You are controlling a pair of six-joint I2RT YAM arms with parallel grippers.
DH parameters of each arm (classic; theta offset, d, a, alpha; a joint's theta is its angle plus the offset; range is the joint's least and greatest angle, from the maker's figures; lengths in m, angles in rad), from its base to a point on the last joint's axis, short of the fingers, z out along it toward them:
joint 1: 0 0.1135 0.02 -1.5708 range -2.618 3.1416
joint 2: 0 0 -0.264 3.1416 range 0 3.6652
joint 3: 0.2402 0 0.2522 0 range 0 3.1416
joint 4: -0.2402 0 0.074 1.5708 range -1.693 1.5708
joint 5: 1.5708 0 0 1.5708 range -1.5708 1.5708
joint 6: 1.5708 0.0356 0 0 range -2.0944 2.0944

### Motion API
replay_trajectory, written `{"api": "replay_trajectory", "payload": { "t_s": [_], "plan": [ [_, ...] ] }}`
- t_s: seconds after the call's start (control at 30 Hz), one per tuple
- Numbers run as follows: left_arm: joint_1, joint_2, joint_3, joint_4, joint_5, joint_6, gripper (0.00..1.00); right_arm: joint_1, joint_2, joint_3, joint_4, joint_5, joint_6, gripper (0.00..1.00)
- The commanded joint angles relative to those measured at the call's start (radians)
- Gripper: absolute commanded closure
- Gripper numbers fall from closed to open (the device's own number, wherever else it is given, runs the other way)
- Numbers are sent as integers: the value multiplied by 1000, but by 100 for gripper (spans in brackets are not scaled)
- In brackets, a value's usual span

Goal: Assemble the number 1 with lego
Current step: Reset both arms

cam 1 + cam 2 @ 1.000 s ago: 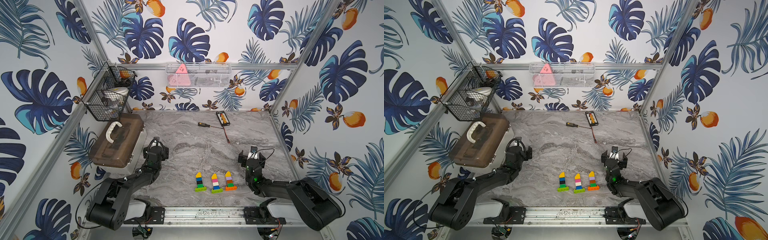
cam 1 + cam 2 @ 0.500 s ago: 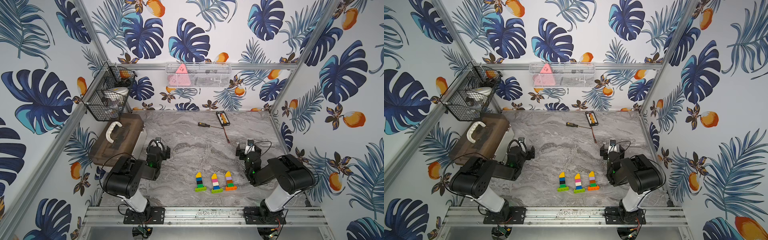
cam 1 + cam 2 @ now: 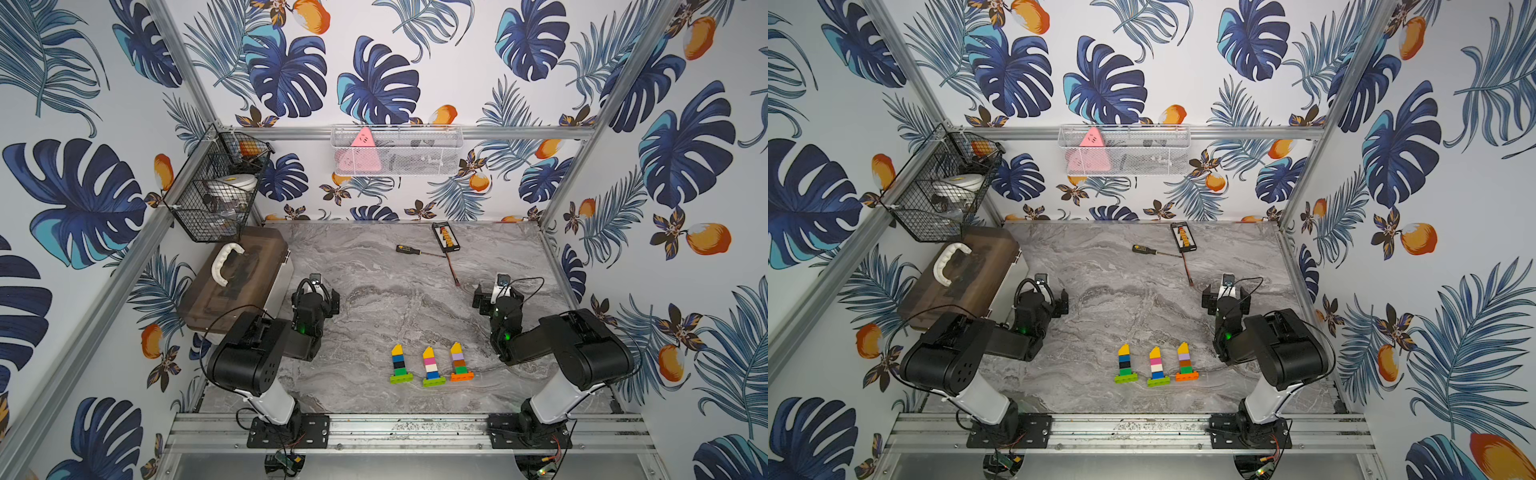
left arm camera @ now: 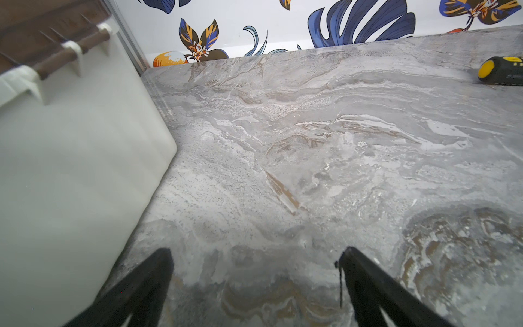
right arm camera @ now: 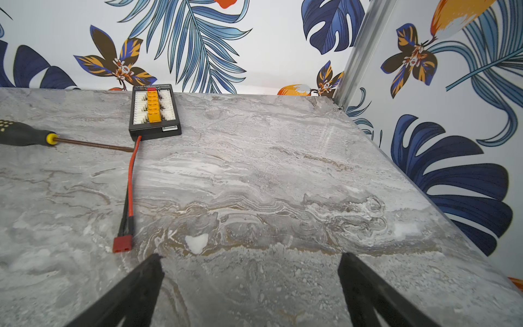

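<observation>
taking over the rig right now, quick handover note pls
Left gripper: fingers open, empty, over bare table beside the white box.
Right gripper: fingers open, empty, near the red plug.
Job's things: a row near the table's front, away from both arms: left build, middle build, right build. Each has a wide base, a coloured column and a yellow sloped cap. No loose bricks in view.
Done: all three look like finished 1s.
Left: apparently nothing; check them by eye.

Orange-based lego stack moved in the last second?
No. The orange-based lego stack holds the same spot against the front rail and the screwdriver.
</observation>
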Motion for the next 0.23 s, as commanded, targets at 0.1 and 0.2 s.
{"api": "replay_trajectory", "payload": {
  "t_s": [0.1, 0.2],
  "plan": [
    [1, -7, 1, 38, -5, -8, 1, 0, -1, 3, -12, -2, 8, 0],
    [1, -9, -8, 55, -9, -6, 1, 0, -1, 3, -10, -2, 8, 0]
  ]
}}
